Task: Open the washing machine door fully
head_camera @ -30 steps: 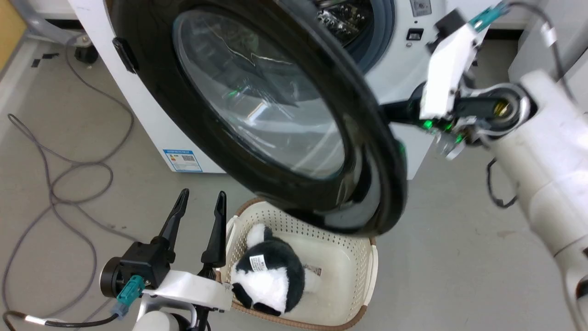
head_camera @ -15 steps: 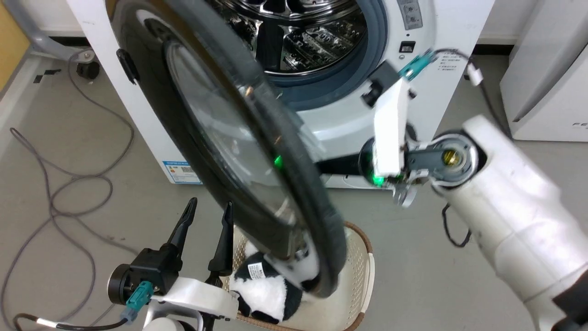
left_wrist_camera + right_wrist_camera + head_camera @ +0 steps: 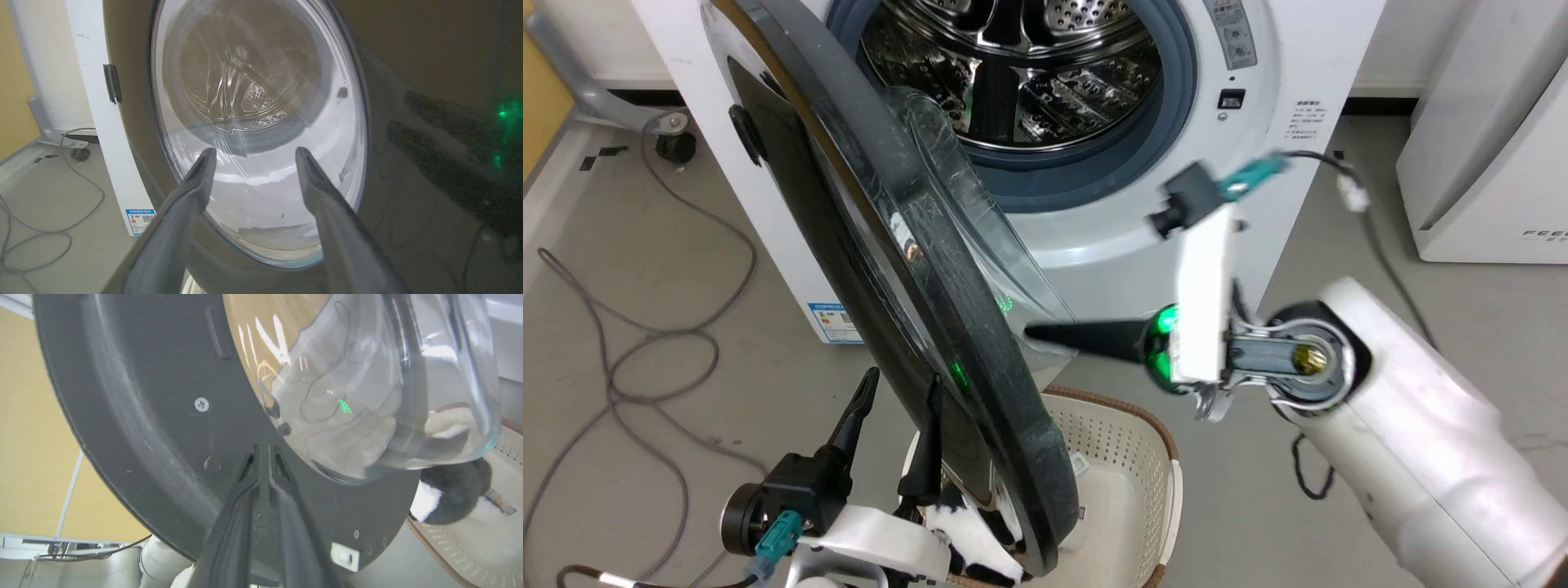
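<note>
1. Washing machine door (image 3: 931,294) stands edge-on, partly swung off the washing machine (image 3: 1127,237); drum mouth exposed.
2. Right gripper (image 3: 261,451): fingers together, tips at the door's inner rim. Left gripper (image 3: 254,152): fingers apart, facing the outer glass.
3. Basket (image 3: 1127,425) under the door's lower edge holds a black-and-white plush toy (image 3: 449,494).

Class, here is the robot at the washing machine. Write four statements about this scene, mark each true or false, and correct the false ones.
1. The right claw is shut, its tips at the inner side of the washing machine door. True.
2. The left claw grips the door's edge. False: it is open and holds nothing, facing the door's glass.
3. The door covers the drum. False: the door stands swung out, and the steel drum of the washing machine is exposed.
4. A pale basket sits on the floor by the door's lower edge. True.
</note>
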Controlling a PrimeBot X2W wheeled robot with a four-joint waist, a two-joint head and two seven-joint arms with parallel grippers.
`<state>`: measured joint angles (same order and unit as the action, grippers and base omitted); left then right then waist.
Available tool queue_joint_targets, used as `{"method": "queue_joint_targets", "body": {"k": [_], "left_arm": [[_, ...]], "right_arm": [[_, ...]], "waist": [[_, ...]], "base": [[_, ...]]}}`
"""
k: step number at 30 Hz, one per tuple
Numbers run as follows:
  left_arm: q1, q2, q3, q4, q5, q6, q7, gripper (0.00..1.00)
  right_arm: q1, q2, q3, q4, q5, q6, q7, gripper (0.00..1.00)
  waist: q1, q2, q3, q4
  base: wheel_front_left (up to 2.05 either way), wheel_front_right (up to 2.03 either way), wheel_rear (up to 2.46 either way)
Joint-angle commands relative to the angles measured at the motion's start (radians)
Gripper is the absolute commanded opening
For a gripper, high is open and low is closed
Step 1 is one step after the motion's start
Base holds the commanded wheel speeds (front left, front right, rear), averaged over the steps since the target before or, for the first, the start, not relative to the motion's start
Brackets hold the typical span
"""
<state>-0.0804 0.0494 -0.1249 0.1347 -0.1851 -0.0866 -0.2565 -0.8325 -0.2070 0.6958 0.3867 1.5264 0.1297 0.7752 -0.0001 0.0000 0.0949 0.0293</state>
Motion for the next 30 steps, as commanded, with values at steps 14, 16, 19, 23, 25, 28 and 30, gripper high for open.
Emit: {"method": "queue_joint_targets", "body": {"k": [14,16,19,23,25,28,30], "left_arm": [[0.053,0.001,-0.003,0.014,-0.009,0.020,-0.005,1.00],[0.057,0.001,0.002,0.015,-0.006,0.021,-0.005,1.00],[0.059,0.001,0.009,0.017,0.000,0.020,-0.005,1.00],[0.062,0.001,0.028,0.016,0.004,0.026,-0.005,1.00],[0.062,0.001,0.038,0.014,0.004,0.029,-0.005,1.00],[0.062,0.001,0.049,0.013,0.006,0.031,-0.005,1.00],[0.061,0.001,0.055,0.012,0.009,0.030,-0.005,1.00]], "right_arm": [[0.454,-0.079,-0.317,-0.120,-0.105,0.001,-0.645,1.00],[0.510,-0.076,-0.361,-0.124,-0.129,0.001,-0.723,1.00],[0.579,-0.079,-0.411,-0.118,-0.208,0.001,-0.830,1.00],[0.648,-0.051,-0.486,-0.123,-0.339,0.001,-0.963,1.00],[0.674,-0.037,-0.541,-0.130,-0.426,0.001,-1.001,1.00],[0.709,0.007,-0.644,-0.162,-0.600,0.001,-1.027,1.00],[0.731,0.049,-0.714,-0.212,-0.748,0.001,-1.032,1.00]], "waist": [[0.0001,0.0000,-0.068,-0.017],[0.0001,0.0000,-0.072,-0.022],[0.0001,0.0000,-0.077,-0.027],[0.0001,0.0000,-0.079,-0.032],[0.0001,0.0000,-0.079,-0.032],[0.0001,0.0000,-0.080,-0.031],[0.0001,0.0000,-0.080,-0.028]], "base": [[0.00,0.00,0.00],[0.00,0.00,0.00],[0.00,0.00,0.00],[0.00,0.00,0.00],[0.00,0.00,0.00],[0.00,0.00,0.00],[0.00,0.00,0.00]]}}
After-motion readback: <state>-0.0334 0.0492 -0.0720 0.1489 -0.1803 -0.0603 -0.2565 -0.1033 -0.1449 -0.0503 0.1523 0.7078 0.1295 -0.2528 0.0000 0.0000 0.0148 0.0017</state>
